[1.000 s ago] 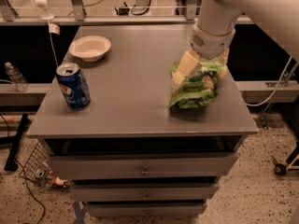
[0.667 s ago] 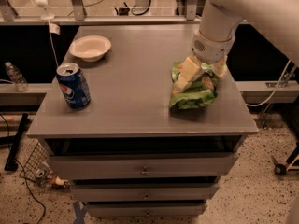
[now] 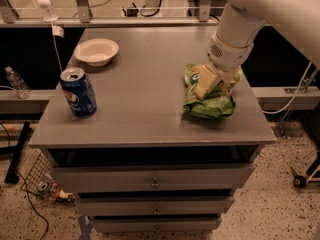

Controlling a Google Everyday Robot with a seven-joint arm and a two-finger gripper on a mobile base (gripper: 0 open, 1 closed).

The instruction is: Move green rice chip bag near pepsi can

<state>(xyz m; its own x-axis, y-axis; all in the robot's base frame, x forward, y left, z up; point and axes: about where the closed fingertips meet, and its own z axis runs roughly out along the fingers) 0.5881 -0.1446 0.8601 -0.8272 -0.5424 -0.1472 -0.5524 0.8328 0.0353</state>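
Clock face: I read the desk with 12 o'clock at the far edge and 6 o'clock at the drawer side nearest the camera.
Bag: the green rice chip bag lies crumpled at about 3 o'clock, close to the right edge and resting on the desk.
Can: the pepsi can stands upright at about 8 o'clock, close to the left edge, with its logo facing me.
End effector: the end effector is down on the top of the bag at 3 o'clock, in contact with it. It is closing, pinching the wrapper.
Arm: the white arm comes in from 1 o'clock and hides the far part of the bag.
Gap: bag and can sit well apart, on opposite sides, with bare desk between them.
Done so far: by my judgement the approach and the start of the grasp; the end effector has reached the bag.
Left to do: confirm a hold, lift, carry towards 8 o'clock, set the bag down beside the can and let go.
Progress: early, I would say, since the bag is nowhere near the can.
Other things: a white bowl sits at 10 o'clock, beyond the can; a clear bottle stands off the desk, out past 9 o'clock.
Watch: I would keep the bag from knocking the can over on arrival.
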